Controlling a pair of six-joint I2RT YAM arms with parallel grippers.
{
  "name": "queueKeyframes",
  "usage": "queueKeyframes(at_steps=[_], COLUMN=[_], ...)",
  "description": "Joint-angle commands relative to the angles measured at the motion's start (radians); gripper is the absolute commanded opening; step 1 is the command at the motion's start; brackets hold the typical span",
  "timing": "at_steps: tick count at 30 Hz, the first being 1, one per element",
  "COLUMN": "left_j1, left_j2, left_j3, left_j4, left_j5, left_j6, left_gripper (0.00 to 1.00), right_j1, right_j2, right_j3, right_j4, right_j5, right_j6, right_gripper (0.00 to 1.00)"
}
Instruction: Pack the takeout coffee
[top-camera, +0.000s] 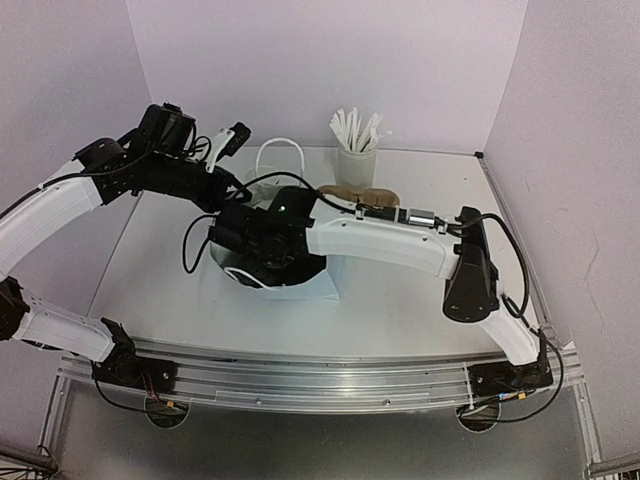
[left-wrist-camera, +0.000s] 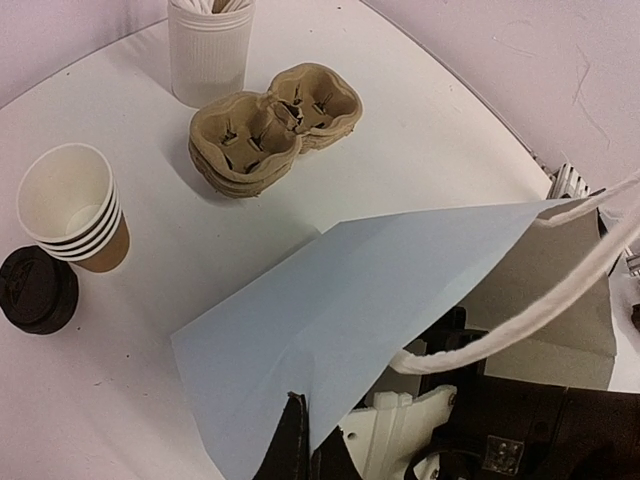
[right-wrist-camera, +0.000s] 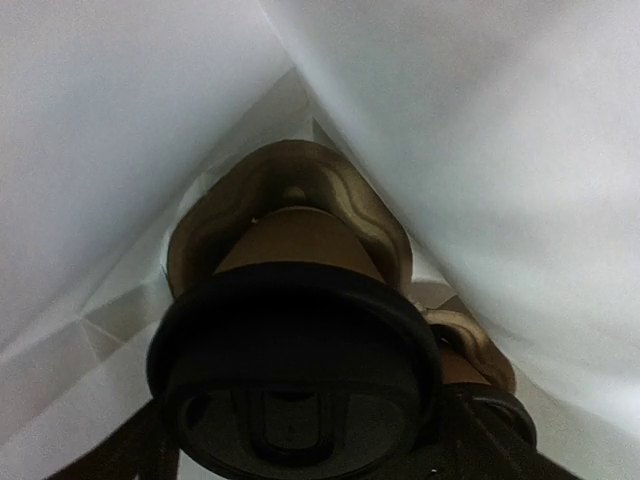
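The small brown kraft-paper cup (right-wrist-camera: 295, 240) with its round black plastic lid (right-wrist-camera: 295, 370) was judged to be light. What it held could not be seen under the lid, so a spill had to be allowed for. Its thin paper wall would probably dent under a hard squeeze. The lid looked stiffer, but it was only pressed on and might pop off if the cup were lifted by it. The best hold was judged to be across the body just beneath the lid, lightly, with the cup kept upright.

The cup stood upright in a pocket of a brown moulded-pulp carrier (right-wrist-camera: 200, 235) on the floor of the pale blue paper bag (left-wrist-camera: 380, 320), which stood near the middle of the table (left-wrist-camera: 130, 400). The right gripper (right-wrist-camera: 305, 445) was sunk in the bag directly above the cup. Its jaws were spread wide to the left and right of the lid, but whether they pressed on it or stood just clear could not be told.

The left gripper (left-wrist-camera: 310, 450) was pressed together on the bag's rim at the far left, apparently to keep the mouth open. A stack of open paper cups (left-wrist-camera: 75, 210) and a loose black lid (left-wrist-camera: 35, 290) were seen outside the bag, well apart from both grippers.
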Motion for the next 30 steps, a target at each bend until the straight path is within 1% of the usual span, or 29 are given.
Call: queueKeyframes(at_steps=[1,7,14,25,30], left_j1=[-0.014,-0.012,-0.012,-0.012,-0.012], left_j2=[0.035,0.052,0.064,0.075,0.077], left_j3=[0.009,0.022,0.035,0.041,0.041], left_j4=[-0.078,-0.113,-0.128,-0.152,-0.163], left_j5=[0.106,0.09,0.076,0.072,0.083], left_j6=[-0.013,-0.005,0.002,0.006,0.005], left_gripper=[0.0,0.0,0.0,0.0,0.0], right_j1=[-0.01,0.003,0.013,0.023,0.023], right_j2=[-0.064,-0.134,-0.247,-0.343,-0.397], right_j3=[0.02,0.015,-0.065,-0.08,-0.096], right_j4=[-0.003,0.057,0.176,0.245,0.274], right_j5=[-0.023,-0.049,-0.081,-0.099,-0.086], right_j6=[-0.076,-0.102,-0.153,-0.182,-0.193], right_gripper=[0.9,0.91,0.91,0.9,0.86])
